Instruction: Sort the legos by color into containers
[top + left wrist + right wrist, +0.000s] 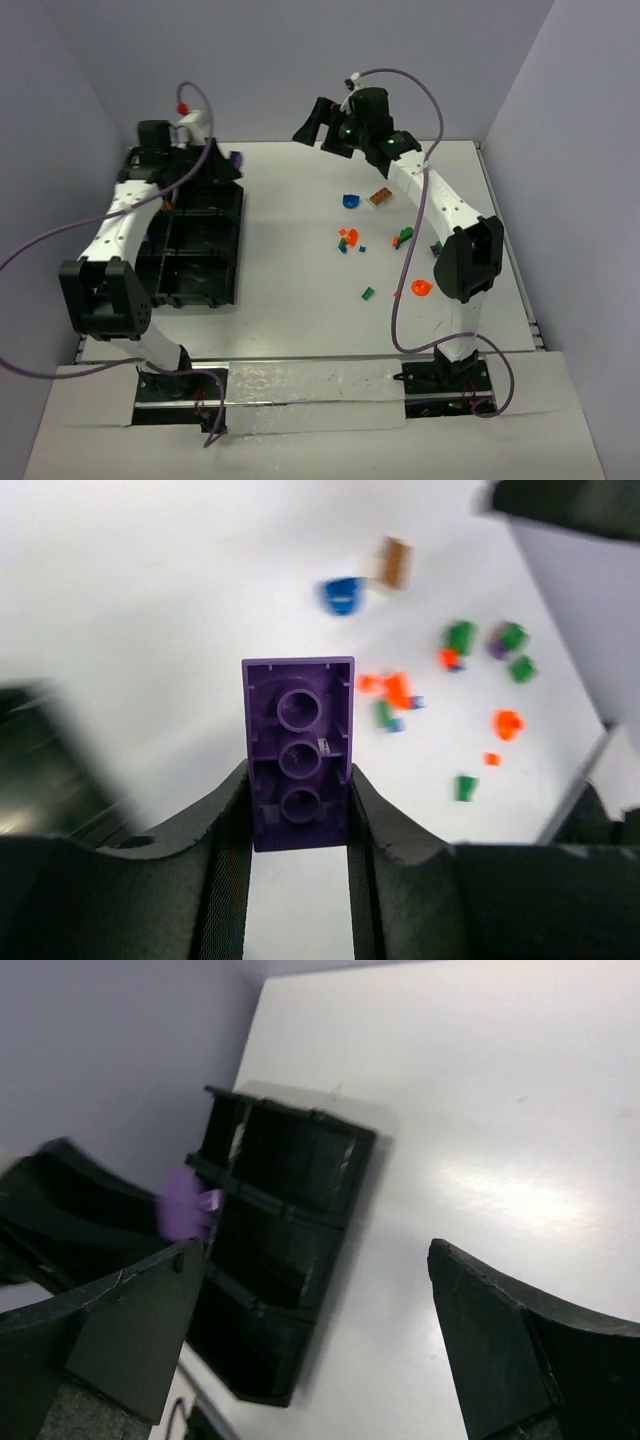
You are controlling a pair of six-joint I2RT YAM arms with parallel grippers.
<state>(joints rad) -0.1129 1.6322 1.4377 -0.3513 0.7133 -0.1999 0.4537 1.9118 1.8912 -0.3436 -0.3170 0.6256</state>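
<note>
One purple brick (298,710) sits clenched in the left end effector (298,785) by the black tray (190,301); the right end effector (320,1305) is released.

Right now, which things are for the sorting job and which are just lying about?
For the job:
- purple brick, held in the left claw
- loose bricks on the table
- black tray

Just lying about:
- purple cables
- shiny strip by the arm bases
</note>
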